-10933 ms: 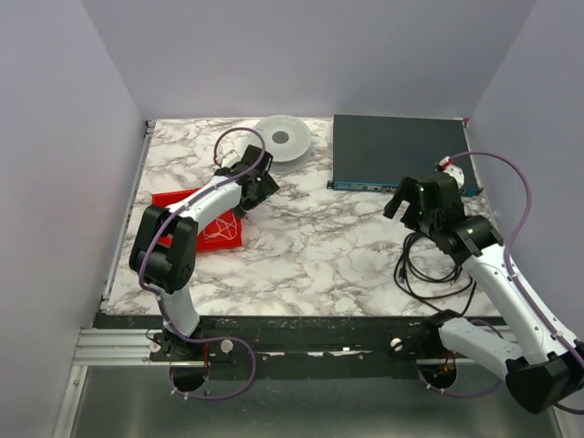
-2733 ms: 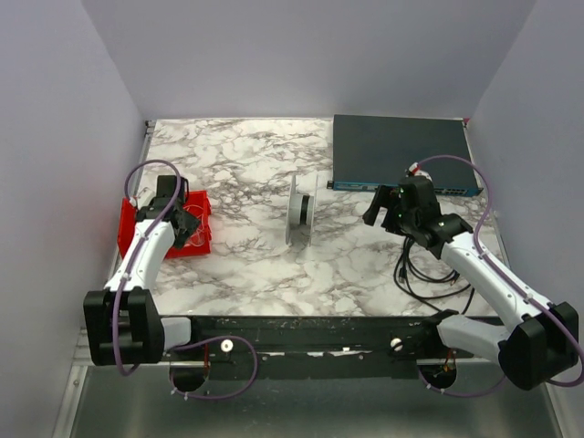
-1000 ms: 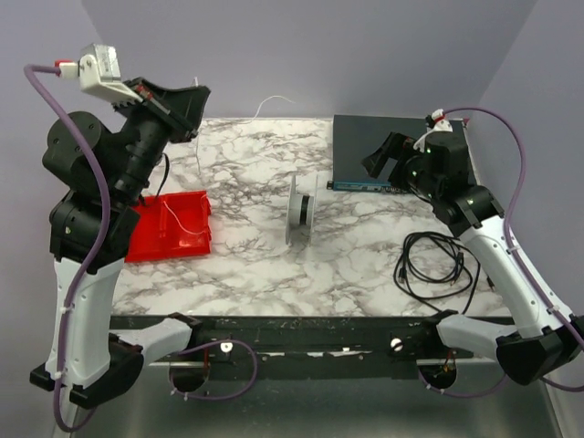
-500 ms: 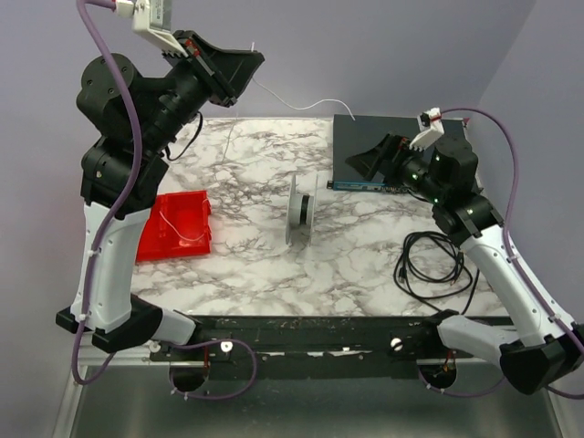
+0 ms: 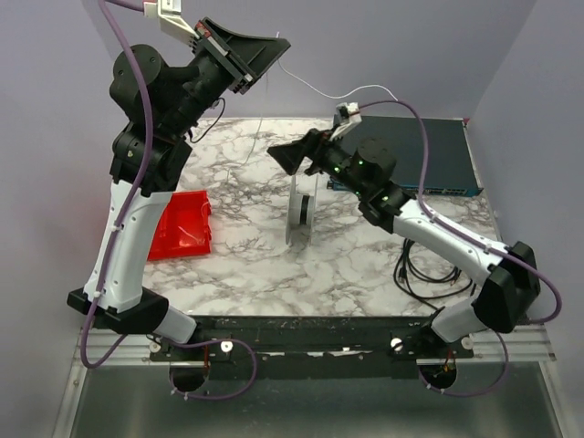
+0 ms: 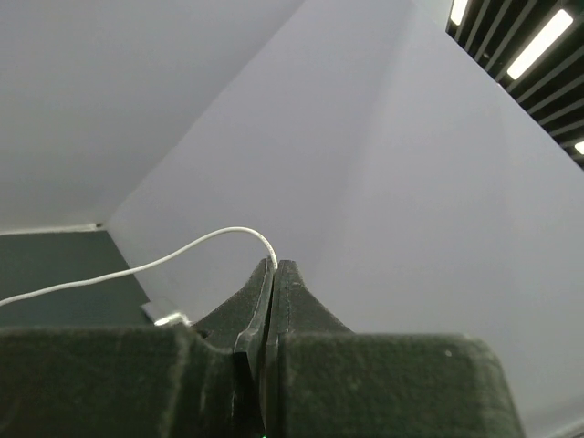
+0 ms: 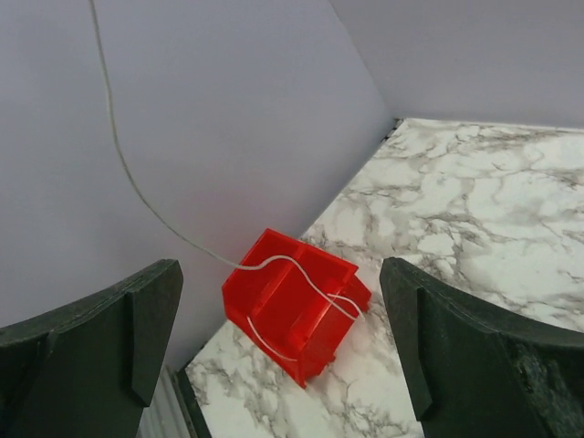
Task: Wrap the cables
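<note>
High above the table's back, my left gripper (image 5: pixel 276 47) is shut on a thin white cable (image 5: pixel 310 87). In the left wrist view the cable (image 6: pixel 182 251) arcs away to the left from my pinched gripper (image 6: pixel 273 268). The cable (image 7: pixel 297 264) drops along the left wall and trails into the red bin (image 7: pixel 292 315). My right gripper (image 5: pixel 285 155) hangs open over the middle of the table, above a grey spool (image 5: pixel 301 210) standing on edge. In the right wrist view my right gripper (image 7: pixel 283 338) is spread wide, nothing between its fingers (image 7: pixel 137 319).
The red bin (image 5: pixel 178 228) sits at the table's left edge. A dark network switch (image 5: pixel 438 151) lies at the back right. A coil of black cable (image 5: pixel 438 265) lies at the front right, under the right arm. Purple walls close in on both sides.
My left arm has risen further and moved right, drawing the white cable up out of the bin. My right arm has swung left from over the switch to above the spool, still open.
</note>
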